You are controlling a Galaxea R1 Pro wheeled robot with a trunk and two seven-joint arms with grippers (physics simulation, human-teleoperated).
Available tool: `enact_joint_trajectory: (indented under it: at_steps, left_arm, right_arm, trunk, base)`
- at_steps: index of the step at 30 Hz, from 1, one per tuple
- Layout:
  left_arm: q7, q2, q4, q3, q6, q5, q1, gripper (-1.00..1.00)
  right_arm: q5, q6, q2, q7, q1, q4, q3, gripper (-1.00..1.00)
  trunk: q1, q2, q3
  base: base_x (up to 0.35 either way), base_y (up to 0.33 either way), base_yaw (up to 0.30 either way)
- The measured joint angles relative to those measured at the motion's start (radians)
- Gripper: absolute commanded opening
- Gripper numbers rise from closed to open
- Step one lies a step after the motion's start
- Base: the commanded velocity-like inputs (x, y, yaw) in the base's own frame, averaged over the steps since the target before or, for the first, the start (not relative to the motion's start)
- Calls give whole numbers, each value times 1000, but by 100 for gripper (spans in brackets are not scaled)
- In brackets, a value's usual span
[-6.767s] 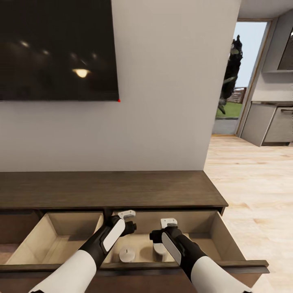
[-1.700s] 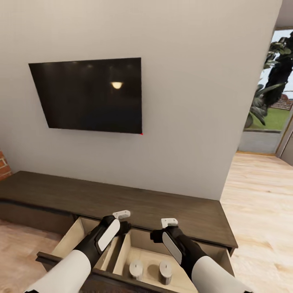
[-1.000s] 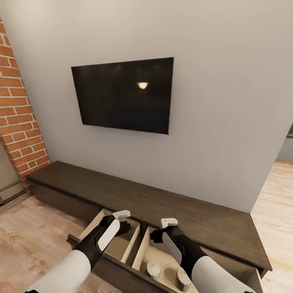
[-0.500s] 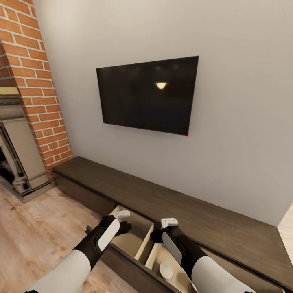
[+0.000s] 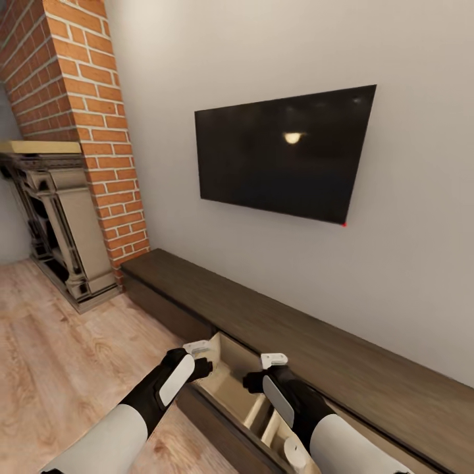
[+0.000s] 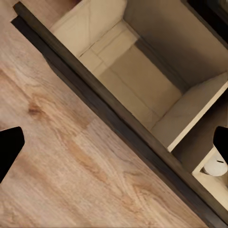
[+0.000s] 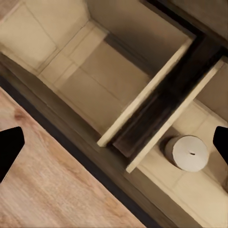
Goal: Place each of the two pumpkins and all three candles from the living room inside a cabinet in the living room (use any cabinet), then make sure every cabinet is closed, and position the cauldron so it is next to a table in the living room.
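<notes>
Ahead, both pincers [image 5: 201, 347] [image 5: 273, 361] spread empty above open cabinet [image 5: 368, 375], candle [image 7: 189, 153] inside.

Brick chimney [image 5: 66, 99], wall-mounted television [image 5: 283, 155], wooden floor [image 5: 59, 355].

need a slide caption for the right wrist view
Right wrist view: open cabinet drawers, one bare, the next holding a cream candle.
</notes>
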Motion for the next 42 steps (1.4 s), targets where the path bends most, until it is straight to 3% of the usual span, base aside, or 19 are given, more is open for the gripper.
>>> enact_joint_trajectory:
  at_steps: [42]
  left_arm:
    - [-1,-2,0,0,0,0,0,100]
  right_arm:
    - [0,13,0,-2,0,0,-1,100]
  trunk:
    - [0,0,0]
  base:
    - [9,6,277]
